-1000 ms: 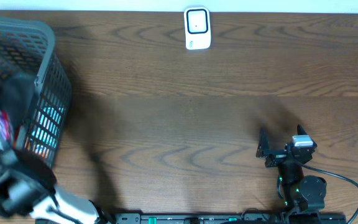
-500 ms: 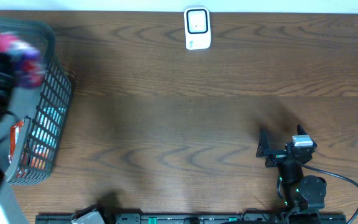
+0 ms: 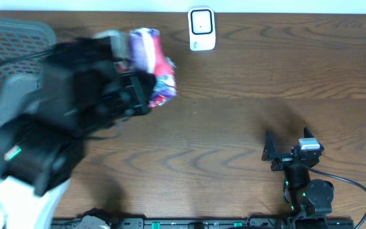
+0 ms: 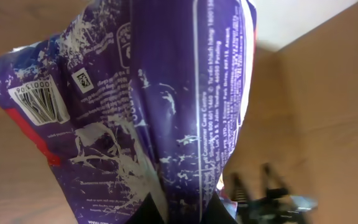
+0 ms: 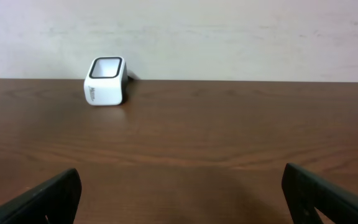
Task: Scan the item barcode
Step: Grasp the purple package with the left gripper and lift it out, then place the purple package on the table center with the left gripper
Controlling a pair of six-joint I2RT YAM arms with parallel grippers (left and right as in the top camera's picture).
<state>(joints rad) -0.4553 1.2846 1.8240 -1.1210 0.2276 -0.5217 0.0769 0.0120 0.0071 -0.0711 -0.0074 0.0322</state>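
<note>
Purple packet [image 3: 150, 57] left of scanner [image 3: 202, 28]; long axis near-to-far, slightly skewed

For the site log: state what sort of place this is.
Probably a mock shop checkout on a wooden table: a white barcode scanner stands at the far edge, a grey mesh basket sits at left, and a purple snack packet shows its barcode.

Shows white scanner [image 5: 106, 81] standing upright on brown wood-grain table [image 5: 229, 137], left of centre, near the far edge and just in front of pale wall [image 5: 229, 31]. Dark-rimmed window on top face. Right gripper [image 5: 180, 198] spread wide, with dark fingertips [image 5: 48, 198] at lower left and lower right corners, well apart from scanner.
</note>
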